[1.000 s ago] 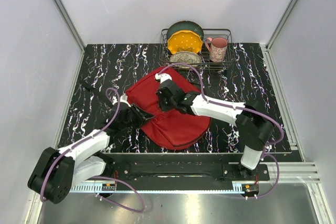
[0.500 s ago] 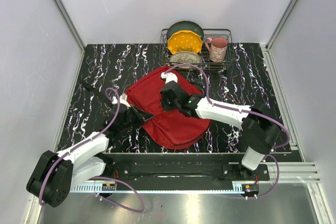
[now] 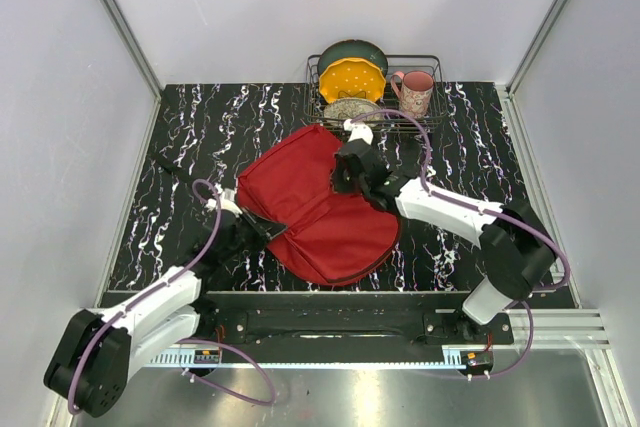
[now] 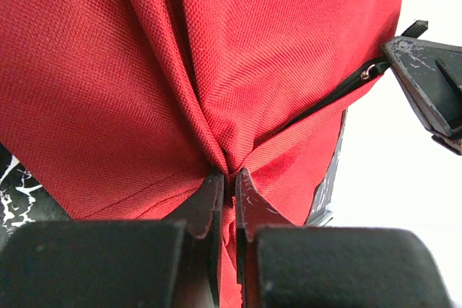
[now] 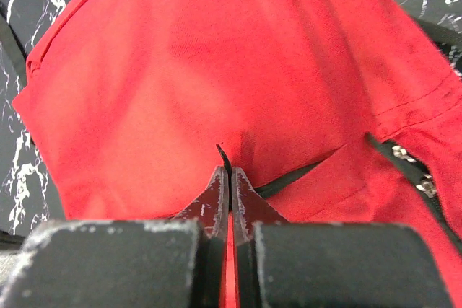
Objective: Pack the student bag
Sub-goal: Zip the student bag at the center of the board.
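My left claw (image 4: 229, 180) pinches a fold of the student bag (image 3: 310, 219); my right claw (image 5: 229, 172), clenched, grips its zipper pull tab.

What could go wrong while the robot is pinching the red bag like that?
The left gripper holds only a small fold of the student bag, so it could slip out. The right gripper seems shut on a tiny black tab, which could pop free. Its wrist is near the dish rack and mug, so it might bump them.
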Controlling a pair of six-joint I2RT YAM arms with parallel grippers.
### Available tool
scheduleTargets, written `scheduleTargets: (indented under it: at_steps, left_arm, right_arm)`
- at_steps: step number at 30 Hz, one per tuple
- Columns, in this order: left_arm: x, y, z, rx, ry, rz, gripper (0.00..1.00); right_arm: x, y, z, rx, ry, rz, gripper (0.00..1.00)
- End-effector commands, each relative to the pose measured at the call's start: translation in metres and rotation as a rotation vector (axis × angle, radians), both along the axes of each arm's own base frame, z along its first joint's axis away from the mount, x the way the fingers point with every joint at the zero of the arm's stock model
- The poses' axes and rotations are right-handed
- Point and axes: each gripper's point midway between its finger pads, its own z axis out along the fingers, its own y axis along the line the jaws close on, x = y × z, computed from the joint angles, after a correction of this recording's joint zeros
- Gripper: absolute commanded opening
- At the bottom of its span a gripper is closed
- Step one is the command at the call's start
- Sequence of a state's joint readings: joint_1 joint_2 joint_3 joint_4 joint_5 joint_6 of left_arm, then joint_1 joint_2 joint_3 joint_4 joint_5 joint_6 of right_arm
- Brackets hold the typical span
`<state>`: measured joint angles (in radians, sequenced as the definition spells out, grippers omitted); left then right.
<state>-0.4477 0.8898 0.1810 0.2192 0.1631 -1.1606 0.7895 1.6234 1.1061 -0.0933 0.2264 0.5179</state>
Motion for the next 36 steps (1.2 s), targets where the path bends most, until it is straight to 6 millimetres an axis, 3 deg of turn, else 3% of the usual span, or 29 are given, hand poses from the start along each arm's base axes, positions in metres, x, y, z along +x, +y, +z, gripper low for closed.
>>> scheduleTargets:
  at_steps: [1, 11, 17, 20, 22, 23, 25, 26, 27, 29, 30, 32, 33, 34, 36]
  left_arm:
    - [-0.017, 0.02, -0.031, 0.091, 0.087, 0.039, 0.0]
    - [-0.025, 0.034, -0.028, 0.105, 0.083, 0.069, 0.0]
    - [-0.023, 0.042, -0.021, 0.121, 0.065, 0.078, 0.0]
    - [-0.02, 0.042, -0.015, 0.154, 0.041, 0.052, 0.0]
    - [-0.013, 0.037, -0.002, 0.162, 0.004, 0.019, 0.0]
    - [-0.013, 0.033, -0.003, 0.187, 0.008, -0.026, 0.0]
    - [-0.003, 0.024, 0.015, 0.19, -0.043, -0.074, 0.0]
    - [-0.002, 0.02, 0.011, 0.216, -0.033, -0.12, 0.0]
    - [0.008, 0.016, 0.028, 0.216, -0.069, -0.13, 0.0]
    - [0.016, 0.011, 0.031, 0.246, -0.081, -0.17, 0.0]
    - [0.027, 0.006, 0.048, 0.246, -0.116, -0.178, 0.0]
    - [0.036, 0.0, 0.051, 0.272, -0.125, -0.222, 0.0]
    - [0.046, -0.004, 0.064, 0.275, -0.149, -0.228, 0.0]
    - [0.051, -0.006, 0.059, 0.293, -0.131, -0.242, 0.0]
    - [0.062, -0.008, 0.067, 0.312, -0.126, -0.249, 0.1]
  right_arm:
    - [0.033, -0.029, 0.042, 0.057, -0.123, -0.124, 0.0]
    - [0.065, -0.071, 0.043, 0.065, -0.12, -0.205, 0.0]
    - [0.066, -0.087, 0.022, 0.068, -0.073, -0.247, 0.0]
    - [0.056, -0.094, 0.014, 0.089, -0.071, -0.259, 0.0]
    - [0.049, -0.099, 0.022, 0.114, -0.087, -0.269, 0.0]
    - [0.042, -0.104, 0.017, 0.109, -0.08, -0.277, 0.0]
    - [0.035, -0.109, 0.029, 0.136, -0.105, -0.285, 0.0]
    - [0.029, -0.115, 0.025, 0.129, -0.1, -0.294, 0.0]
    - [0.025, -0.118, 0.037, 0.15, -0.125, -0.299, 0.0]
    - [0.018, -0.126, 0.037, 0.147, -0.129, -0.319, 0.0]
    - [0.014, -0.131, 0.044, 0.154, -0.141, -0.326, 0.0]
    - [0.009, -0.136, 0.046, 0.143, -0.15, -0.33, 0.0]
    - [0.008, -0.139, 0.048, 0.14, -0.153, -0.336, 0.0]
    - [0.006, -0.142, 0.042, 0.114, -0.137, -0.327, 0.01]
    - [0.003, -0.138, 0.032, 0.077, -0.087, -0.284, 0.13]
